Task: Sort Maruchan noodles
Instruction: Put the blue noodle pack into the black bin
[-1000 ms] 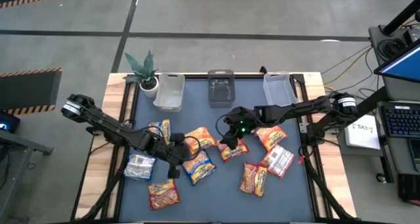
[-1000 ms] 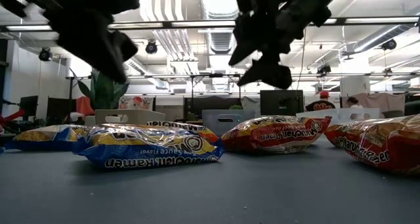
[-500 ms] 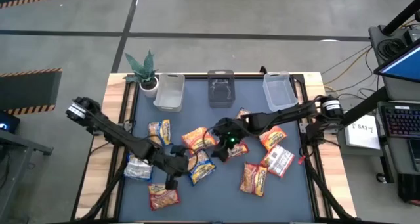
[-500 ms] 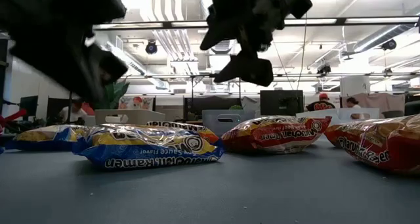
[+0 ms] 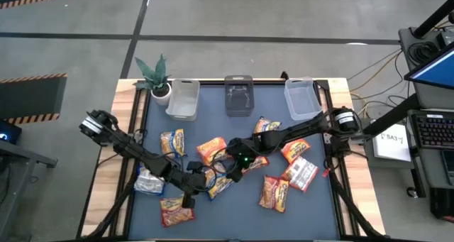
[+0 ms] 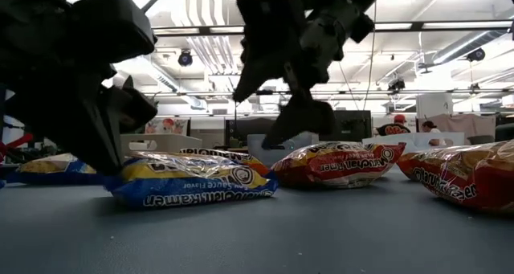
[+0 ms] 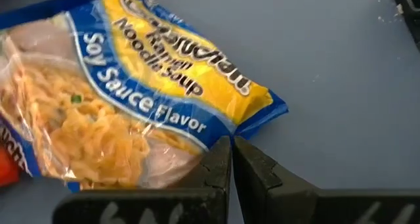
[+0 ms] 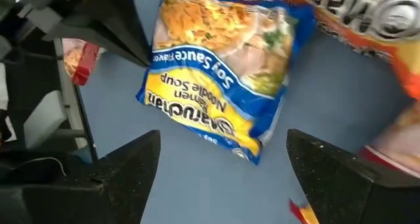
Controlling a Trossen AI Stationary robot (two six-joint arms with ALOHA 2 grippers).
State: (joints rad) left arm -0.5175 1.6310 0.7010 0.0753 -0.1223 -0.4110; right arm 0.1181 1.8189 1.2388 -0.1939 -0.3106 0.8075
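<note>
The blue-yellow Soy Sauce noodle packet [image 5: 220,185] [image 7: 144,99] [image 8: 223,79] lies flat on the blue mat near the table's middle. My left gripper [image 5: 197,179] [image 7: 231,145] is shut, low at the packet's left side. My right gripper [image 5: 237,162] [image 8: 223,135] is open and hovers above the same packet [image 6: 193,190], fingers pointing down, touching nothing. Other orange-red packets [image 5: 213,148] [image 5: 273,192] and silvery ones [image 5: 301,172] [image 5: 150,179] lie scattered flat around them. My left gripper's shut fingertips [image 7: 226,155] meet the packet's side edge [image 7: 216,133], close to the corner of its yellow branded end. They come in low and angled steeply down from the table's left. The packet stays flat on the mat.
At the far edge stand a clear bin [image 5: 183,99], a dark bin [image 5: 239,94] and another clear bin [image 5: 299,96], with a potted plant [image 5: 156,75] at the far left corner. An orange-red packet [image 5: 177,210] lies near the near edge. Both arms reach close together over the middle.
My left gripper has moved toward the near edge, coming down onto the blue-yellow packet's side and nudging it a little to the right. My right gripper has travelled left and toward the near edge, dropping lower over the same packet.
</note>
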